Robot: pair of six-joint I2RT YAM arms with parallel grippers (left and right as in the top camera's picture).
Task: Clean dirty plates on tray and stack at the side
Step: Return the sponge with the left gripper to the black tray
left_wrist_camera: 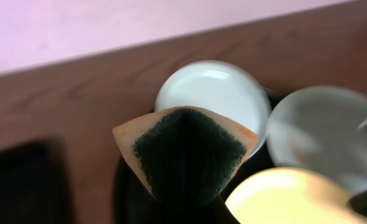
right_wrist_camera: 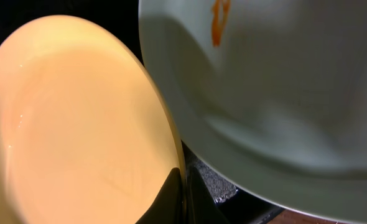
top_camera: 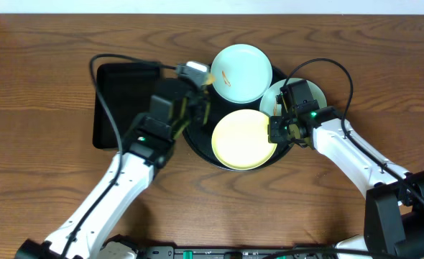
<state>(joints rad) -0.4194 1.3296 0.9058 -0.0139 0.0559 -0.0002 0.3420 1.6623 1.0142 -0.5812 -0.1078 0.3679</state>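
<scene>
So all three plates are sitting on the round tray [top_camera: 197, 140], which is mid-counter [top_camera: 47, 43]. You barely see the tray itself because the plates and both arms cover most of it.

The far mint plate [top_camera: 242, 70] is the only one fully in view, with a small orange smear near its left side. The yellow plate [top_camera: 242, 140] is nearest the robot and sits just inside the tray's rim. The right mint plate [top_camera: 269, 99] is mostly hidden under the right arm, so only slivers show.

The left end effector [top_camera: 196, 80] is pinching a sponge [left_wrist_camera: 186, 152] just by the far mint plate's left edge. In the left wrist view the sponge is folded, green scrubby side facing up, and it blocks the fingers completely. Everything behind it is blurry.

The right end effector [right_wrist_camera: 186, 198] looks clamped on the yellow plate's right rim. That close-up only shows a dark fingertip on each side of the edge and a textured bit below it. A mint plate with an orange streak fills the right part of that view, partly cut off, and I can't say for sure which one it is.

A rectangular tray [top_camera: 118, 108] sits to the left, partly under the left arm.
</scene>
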